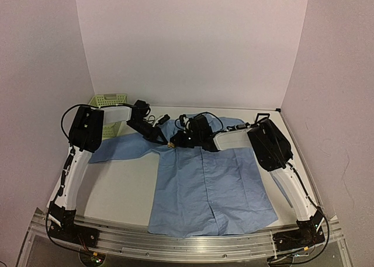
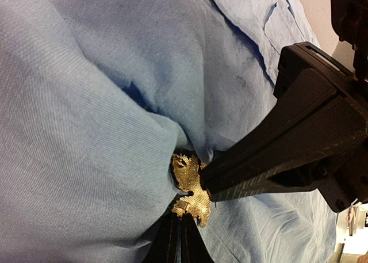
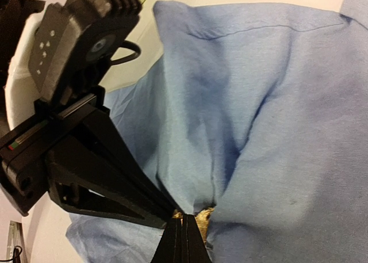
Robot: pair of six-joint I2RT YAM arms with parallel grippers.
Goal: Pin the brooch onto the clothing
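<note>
Okay, white table (image 1: 123, 191), walled on three sides. A shirt (image 1: 210, 191), light blue with long sleeves, lies flat across the table with its hem toward the arm bases and its collar toward the far wall. One sleeve runs out to the left.

Both arms reach inward and meet over the shirt's upper chest, left of the collar. A pale green basket (image 1: 108, 100) sits at the far left behind the left arm. A small black square frame (image 1: 263, 116) sits at the far right, off the shirt.

The left gripper (image 1: 163, 139) has its fingers pressed together. In its wrist view the tips (image 2: 181, 220) nip the lower edge of the brooch (image 2: 190, 188). The right gripper (image 1: 177, 141) is also pressed together, coming in from the opposite side. Its tips (image 2: 208, 181) touch the brooch's right edge; I can't tell whether it actually pinches the metal. In the right wrist view both sets of tips meet at one spot, right gripper (image 3: 183, 221) and left gripper (image 3: 171, 211).

The brooch is tiny, gold and mesh-textured, and sits in a bunched fold of shirt fabric between the two tips. It is partly hidden in the right wrist view (image 3: 202, 217) and only a speck from the top camera (image 1: 171, 143).
</note>
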